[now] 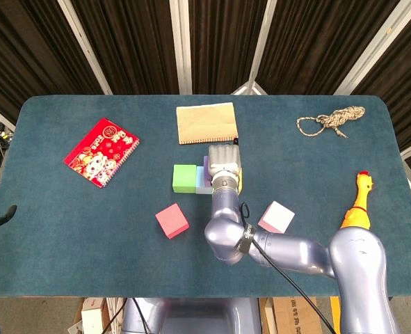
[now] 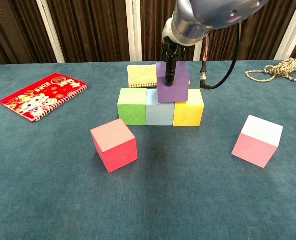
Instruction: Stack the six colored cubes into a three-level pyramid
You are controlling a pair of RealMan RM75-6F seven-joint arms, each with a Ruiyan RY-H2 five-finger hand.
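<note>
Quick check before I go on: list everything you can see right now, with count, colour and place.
Green cube: 1, left end of base row.
Light blue cube: 1, middle of base row.
Yellow cube: 1, right end of base row.
Purple cube: 1, over the blue-yellow seam, held.
Red cube: 1, loose, front left.
Pink cube with white top: 1, loose, front right.
Red spiral notebook: 1, far left.
Tan notebook: 1, behind the row.
Beige rope: 1, back right.
Yellow rubber chicken: 1, right edge.
Right hand: fingers grip the purple cube.
</note>
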